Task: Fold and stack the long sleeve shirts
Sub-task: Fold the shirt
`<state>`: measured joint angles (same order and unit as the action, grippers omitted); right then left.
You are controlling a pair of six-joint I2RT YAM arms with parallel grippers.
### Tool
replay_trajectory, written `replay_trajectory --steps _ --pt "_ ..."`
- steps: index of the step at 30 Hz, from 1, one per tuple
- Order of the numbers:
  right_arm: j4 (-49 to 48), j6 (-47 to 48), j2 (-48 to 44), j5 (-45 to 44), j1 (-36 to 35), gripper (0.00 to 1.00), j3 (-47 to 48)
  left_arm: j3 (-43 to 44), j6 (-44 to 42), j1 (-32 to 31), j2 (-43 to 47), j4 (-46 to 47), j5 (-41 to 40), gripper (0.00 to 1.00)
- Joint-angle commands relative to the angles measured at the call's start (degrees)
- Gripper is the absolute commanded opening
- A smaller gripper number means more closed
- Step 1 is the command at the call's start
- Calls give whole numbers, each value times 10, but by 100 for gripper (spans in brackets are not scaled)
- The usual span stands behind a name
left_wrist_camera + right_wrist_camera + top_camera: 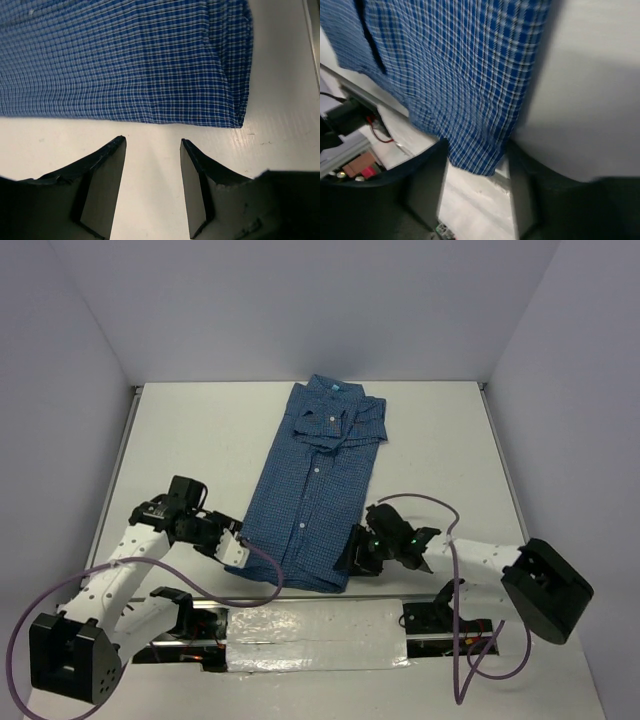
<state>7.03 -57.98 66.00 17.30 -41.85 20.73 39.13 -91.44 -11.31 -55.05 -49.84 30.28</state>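
1. Left: the left gripper (152,142) is raised above the tabletop (200,440), fingers spread wide with nothing between them. Closing from here would likely catch only the top layer, or nothing, and drag the fold open. The near left corner of the blue checked shirt (315,490) lies just ahead of its fingertips, not touching.
2. Centre: the shirt lies in a long narrow strip, collar at the far end, hem at the near edge, with a sleeve folded across the chest. Uneven lifting by the two arms could skew the strip or spill the sleeve.
3. Right: the right gripper (355,555) is also parted, with the shirt's near right corner lying between its fingers. No clamp is seen. A shallow bite on so little cloth could slip once raised.
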Motion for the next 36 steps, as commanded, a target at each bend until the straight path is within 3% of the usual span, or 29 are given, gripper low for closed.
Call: replay_trajectory --steps 1,3,4,5,6,7,12,16,17,19,20,21,24,29,36 --pt "-88 -44 53 -13 -41 53 -19 -13 -146 -8 -2 -21 38 60" --pt "-118 -60 82 -3 -41 41 -31 -17 -146 -13 -8 -19 44 60" --pt "-128 -68 84 -1 -38 25 -35 -17 -146 -13 -11 -20 46 60" --pt "-125 -71 83 -3 -34 17 -36 -17 -141 -13 -14 -18 53 60" --pt "-110 -65 67 -9 -32 6 -28 -16 -135 -17 -14 -16 58 60" --pt "-58 -54 55 -31 -31 2 -21 -16 -102 -19 -16 -2 66 60" --pt "102 16 -58 -67 25 0 -21 1 -9 -81 -59 23 122 62" --pt "226 82 -182 -69 147 0 -26 21 30 -162 -98 51 113 63" --pt "243 96 -201 -80 160 1 -20 19 30 -180 -99 66 103 63" --pt "270 136 -235 -75 179 20 -3 6 13 -237 -96 80 65 63" --pt "267 145 -238 -66 180 37 -2 -3 0 -257 -94 85 50 63" --pt "266 159 -229 -46 181 62 -3 -21 -16 -292 -92 106 34 64" --pt "267 177 -194 -11 181 76 -6 -52 -21 -343 -89 165 -18 66" --pt "282 161 -190 -24 181 79 -5 -61 -20 -392 -113 179 -60 67" --pt "264 175 -159 -15 181 71 -19 -99 -67 -395 -143 198 -108 66"
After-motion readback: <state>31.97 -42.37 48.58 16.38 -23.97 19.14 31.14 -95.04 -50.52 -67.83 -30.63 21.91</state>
